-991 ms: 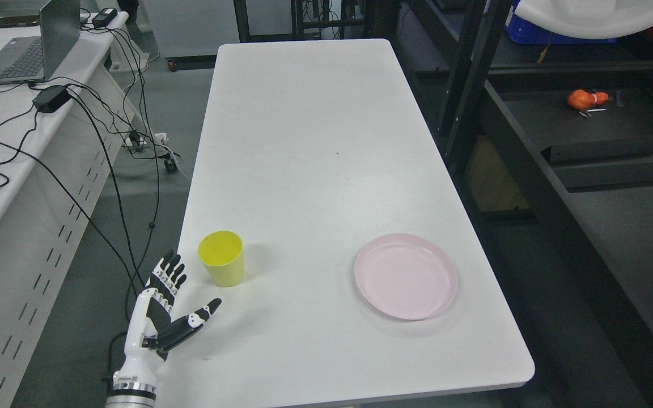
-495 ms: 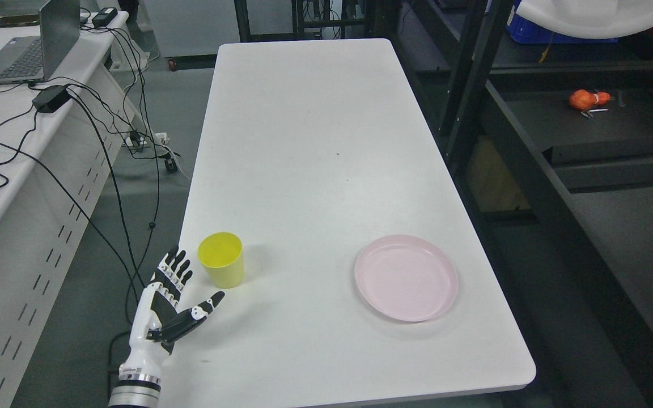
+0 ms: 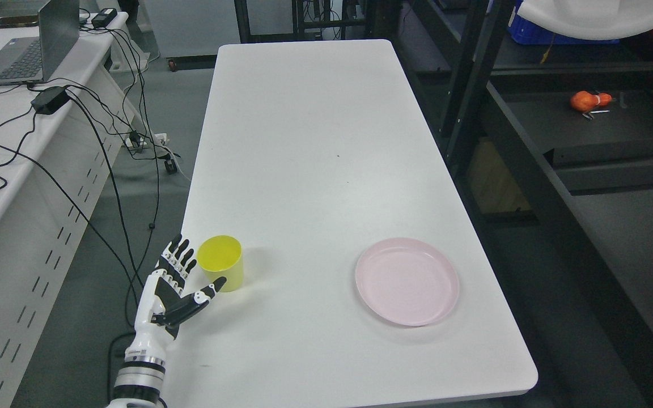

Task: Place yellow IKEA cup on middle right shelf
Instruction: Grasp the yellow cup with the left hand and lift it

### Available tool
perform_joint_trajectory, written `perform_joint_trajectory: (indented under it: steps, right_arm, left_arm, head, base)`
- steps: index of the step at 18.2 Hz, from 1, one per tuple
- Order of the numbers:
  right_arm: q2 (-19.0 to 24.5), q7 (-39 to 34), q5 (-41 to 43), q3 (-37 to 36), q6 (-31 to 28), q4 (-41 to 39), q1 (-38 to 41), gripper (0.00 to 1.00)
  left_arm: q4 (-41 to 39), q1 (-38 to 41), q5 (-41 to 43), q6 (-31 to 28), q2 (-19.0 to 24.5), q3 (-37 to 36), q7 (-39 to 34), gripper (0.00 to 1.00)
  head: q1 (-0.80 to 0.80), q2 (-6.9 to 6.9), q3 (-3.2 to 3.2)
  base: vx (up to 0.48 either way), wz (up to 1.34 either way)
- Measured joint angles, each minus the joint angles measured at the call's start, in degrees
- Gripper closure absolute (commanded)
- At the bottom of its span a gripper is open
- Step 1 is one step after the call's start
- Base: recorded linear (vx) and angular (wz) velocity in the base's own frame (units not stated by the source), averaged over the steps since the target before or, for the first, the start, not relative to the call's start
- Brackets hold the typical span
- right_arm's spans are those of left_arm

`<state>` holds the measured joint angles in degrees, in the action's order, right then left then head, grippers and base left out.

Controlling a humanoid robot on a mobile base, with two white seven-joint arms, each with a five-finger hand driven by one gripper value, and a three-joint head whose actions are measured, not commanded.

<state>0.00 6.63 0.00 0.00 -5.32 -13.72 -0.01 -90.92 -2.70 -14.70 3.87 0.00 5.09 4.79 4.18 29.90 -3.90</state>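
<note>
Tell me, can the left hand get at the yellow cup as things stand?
Probably yes. The left hand is open right beside the yellow cup, thumb reaching toward its base, and nothing lies between them on the table.

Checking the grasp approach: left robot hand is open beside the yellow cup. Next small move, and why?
Probably slide the left robot hand a little further right and close around the yellow cup. Its fingers are spread just left of the cup, the thumb reaches toward its base, and nothing is gripped. The cup stands upright on the table.
</note>
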Motion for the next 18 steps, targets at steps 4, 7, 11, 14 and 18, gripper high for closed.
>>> perform_joint_trajectory:
  steps: [4,7,11,14,18]
  right_arm:
    - [0.0,0.0,0.0,0.0,0.0,0.0,0.01,0.01]
    - [0.0,0.0,0.0,0.0,0.0,0.0,0.01,0.01]
    - [0.0,0.0,0.0,0.0,0.0,0.0,0.01,0.01]
    - [0.0,0.0,0.0,0.0,0.0,0.0,0.01,0.01]
    - [0.0,0.0,0.0,0.0,0.0,0.0,0.01,0.01]
  left_arm:
    - [1.44,-2.2,0.64,-1.8,0.0,-0.55,1.13,0.01]
    - [2.27,-3.04,2.46,-2.82,0.0,-1.71,2.02,0.01]
    - [3.28,-4.05,4.1,-5.19,0.0,-2.83,2.29,0.01]
    - [4.31,-5.2,4.78,-5.8,0.0,-3.41,2.37,0.02]
    - [5.93,-6.47,5.28,-6.14,0.0,-3.53,2.49,0.28]
  head:
    - [0.0,0.0,0.0]
    - [0.0,0.0,0.0]
    - [0.0,0.0,0.0]
    - [0.0,0.0,0.0]
    - [0.0,0.0,0.0]
  base:
    - [0.003,0.0]
    - [0.0,0.0]
    - [0.0,0.0]
    - [0.0,0.0]
    - [0.0,0.0]
